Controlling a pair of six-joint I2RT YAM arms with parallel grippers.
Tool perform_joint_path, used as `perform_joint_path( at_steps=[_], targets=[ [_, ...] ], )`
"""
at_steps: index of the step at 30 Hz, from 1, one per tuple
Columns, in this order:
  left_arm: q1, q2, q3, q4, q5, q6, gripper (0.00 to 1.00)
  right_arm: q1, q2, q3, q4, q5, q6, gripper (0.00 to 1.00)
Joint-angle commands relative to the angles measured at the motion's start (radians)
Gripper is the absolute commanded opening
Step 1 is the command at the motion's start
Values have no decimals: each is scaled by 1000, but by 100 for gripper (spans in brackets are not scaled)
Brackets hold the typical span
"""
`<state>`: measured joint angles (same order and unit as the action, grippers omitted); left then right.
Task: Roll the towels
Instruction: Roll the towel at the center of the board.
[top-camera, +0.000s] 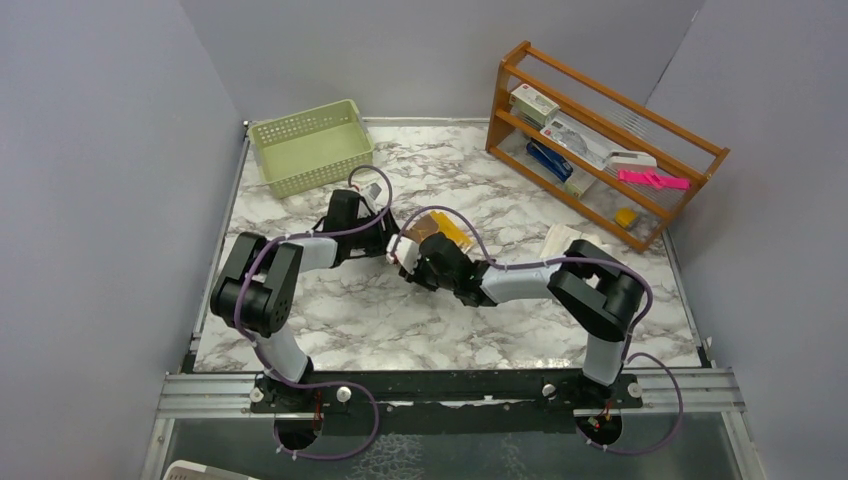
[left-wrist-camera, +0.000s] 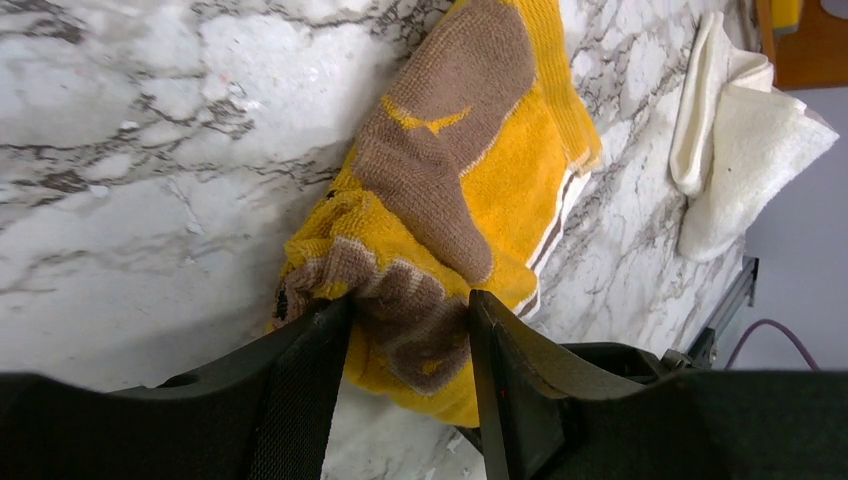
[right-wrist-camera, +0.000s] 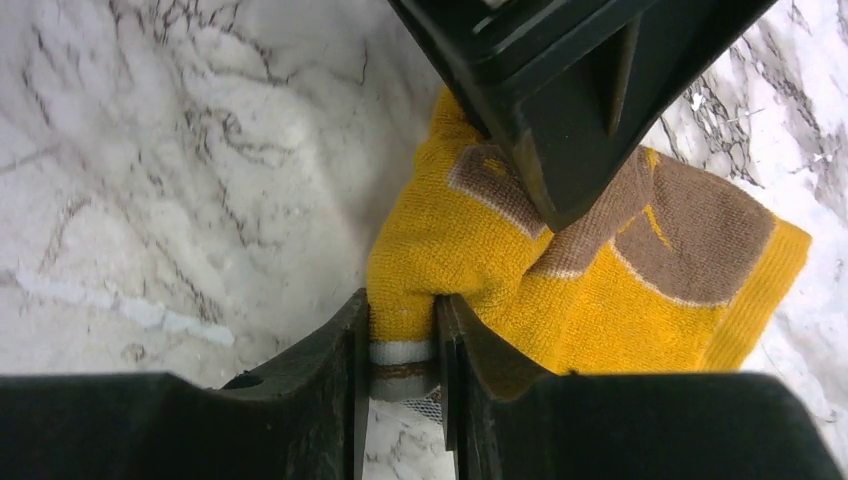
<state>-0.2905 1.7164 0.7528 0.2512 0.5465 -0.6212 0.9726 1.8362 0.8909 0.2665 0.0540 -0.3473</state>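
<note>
Towel (left-wrist-camera: 500, 180) bunched between left fingers (left-wrist-camera: 300, 400), its edge between right fingers (right-wrist-camera: 335, 390).

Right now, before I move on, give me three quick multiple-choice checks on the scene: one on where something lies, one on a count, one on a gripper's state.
1. The cream towel lies:
A. under the yellow towel
B. on the table by the wooden rack
C. draped over the rack's top rail

2. Towels in view:
A. two
B. three
C. four

3. The right gripper is:
A. open above the table
B. shut on the cream towel
C. shut on the yellow towel's edge

Answers:
1 B: the left wrist view shows it lying on the marble beside the rack.
2 A: there is one yellow towel and one cream towel.
3 C: the right wrist view shows the striped edge pinched between its fingers.
</note>
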Motion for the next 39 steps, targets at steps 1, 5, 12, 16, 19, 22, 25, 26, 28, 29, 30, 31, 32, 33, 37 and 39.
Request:
perform_joint_path(
  at_steps=[1,5,12,16,19,22,25,26,28,29,30,31,32,33,37,39],
  targets=[
    [3,37,-16,-211,-144,72,52,-17,84,28,-157,-44,167,27],
    [41,-108,20,-323,-202,99,53,-47,58,-2,-186,-190,295,21],
    [126,-321,133,-464,-180,152,57,-67,15,-2,-199,-520,491,10],
    [126,-412,106,-467,-146,149,57,-110,-38,-53,-59,-707,677,9],
    [126,-476,45,-440,-116,138,58,-158,-47,-93,45,-801,800,6],
    [123,-528,-21,-413,-88,117,58,-210,-11,-96,80,-861,883,1],
    [105,-564,-80,-388,-69,91,58,-272,58,-108,137,-927,991,1],
    [97,-576,-98,-377,-67,81,58,-291,83,-118,177,-954,1034,1],
    [65,-598,-131,-354,-69,51,58,-324,133,-158,313,-1019,1142,1],
    [52,-605,-143,-342,-70,38,58,-334,157,-183,393,-1042,1201,1],
    [40,-612,-155,-328,-71,24,58,-342,179,-204,467,-1056,1260,1],
    [30,-614,-165,-313,-72,10,58,-348,199,-223,531,-1063,1311,1],
    [18,-613,-174,-294,-71,-3,58,-350,223,-242,584,-1062,1357,1],
    [9,-609,-181,-277,-70,-16,58,-353,238,-261,628,-1060,1404,1],
    [-22,-568,-191,-208,-47,-49,58,-356,280,-301,744,-1048,1499,1],
    [-37,-540,-189,-172,-33,-65,58,-357,294,-311,772,-1040,1529,2]
  ],
)
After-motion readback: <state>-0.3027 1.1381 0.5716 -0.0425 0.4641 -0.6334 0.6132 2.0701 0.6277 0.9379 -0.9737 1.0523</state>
